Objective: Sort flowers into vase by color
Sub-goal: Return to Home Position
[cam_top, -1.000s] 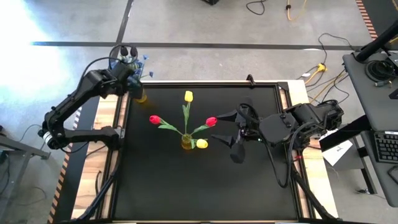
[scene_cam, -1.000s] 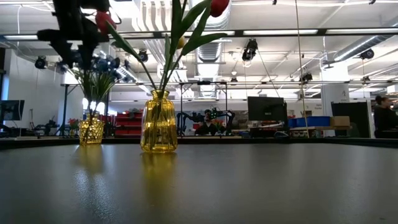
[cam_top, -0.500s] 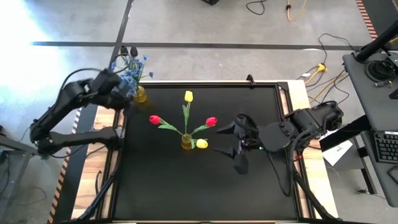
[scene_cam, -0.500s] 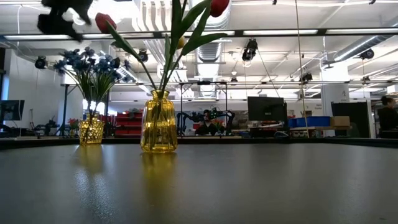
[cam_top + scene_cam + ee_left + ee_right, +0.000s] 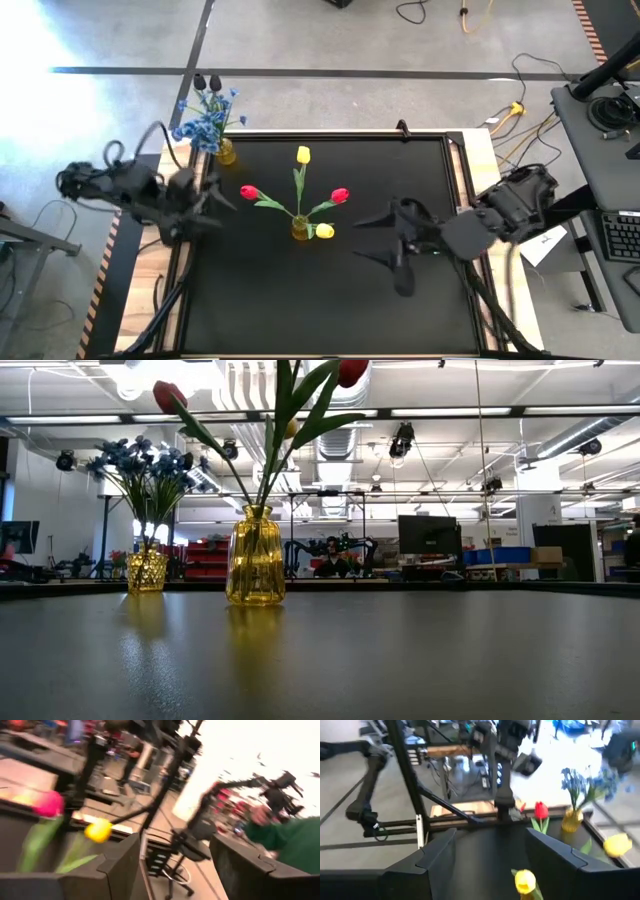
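Observation:
An amber glass vase (image 5: 300, 229) (image 5: 255, 555) stands mid-table holding red tulips (image 5: 248, 191) (image 5: 339, 195) and yellow tulips (image 5: 303, 154) (image 5: 324, 231). A smaller amber vase (image 5: 226, 152) (image 5: 146, 570) at the table's far left corner holds a bunch of blue blossoms (image 5: 205, 125) (image 5: 145, 460). My left gripper (image 5: 215, 207) (image 5: 175, 870) hangs open at the table's left edge, pointing toward the tulips. My right gripper (image 5: 362, 240) (image 5: 492, 865) is open to the right of the tulip vase, apart from it.
The black table top has a raised frame (image 5: 455, 190) and wooden side strips. Cables (image 5: 520, 100) lie on the floor beyond the far right corner, and a desk with a keyboard (image 5: 620, 235) stands to the right. Black table surface (image 5: 300, 300) spreads near the front edge.
My left gripper has drawn back from above the blue blossoms, toward the table's left and near edges, folding down beside the left edge. The blue bunch stays standing in the small vase. My right gripper has slid a little toward the near and right edges.

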{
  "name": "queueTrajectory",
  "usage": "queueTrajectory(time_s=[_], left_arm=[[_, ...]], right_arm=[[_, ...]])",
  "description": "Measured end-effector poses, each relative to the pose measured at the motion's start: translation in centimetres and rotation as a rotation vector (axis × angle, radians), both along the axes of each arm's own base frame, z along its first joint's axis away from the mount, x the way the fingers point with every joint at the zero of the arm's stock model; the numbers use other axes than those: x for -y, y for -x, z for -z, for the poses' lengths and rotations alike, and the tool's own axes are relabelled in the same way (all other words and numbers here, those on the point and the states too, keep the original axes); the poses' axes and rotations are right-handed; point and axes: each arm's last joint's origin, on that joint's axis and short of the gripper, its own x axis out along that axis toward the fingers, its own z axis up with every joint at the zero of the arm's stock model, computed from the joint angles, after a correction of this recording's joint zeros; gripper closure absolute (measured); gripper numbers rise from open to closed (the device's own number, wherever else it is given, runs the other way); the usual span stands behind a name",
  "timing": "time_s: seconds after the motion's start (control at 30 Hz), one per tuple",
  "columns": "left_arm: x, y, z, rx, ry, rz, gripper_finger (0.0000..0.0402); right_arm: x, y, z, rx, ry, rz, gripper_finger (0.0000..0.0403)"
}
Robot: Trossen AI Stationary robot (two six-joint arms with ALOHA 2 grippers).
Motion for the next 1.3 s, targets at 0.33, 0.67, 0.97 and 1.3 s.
queueTrajectory(time_s=[0.33,0.67,0.97,1.3], left_arm=[[2.2,-0.4,3.3,-0.021,-0.036,-0.039,0.0187],[2.9,-1.7,4.8,-0.11,-0.019,-0.038,0.0187],[3.9,-3.5,5.9,-0.155,-0.121,-0.046,0.0187],[3.7,-2.9,7.7,-0.001,-0.264,-0.013,0.0187]], right_arm=[[-0.3,2.3,0.6,0.031,-0.046,-0.312,0.03],[0.2,4.1,2.8,0.222,-0.042,-0.563,0.0387],[0.4,4.2,5.8,0.022,-0.086,-0.493,0.0385],[1.5,5.9,11.4,-0.061,-0.174,-0.573,0.0385]])
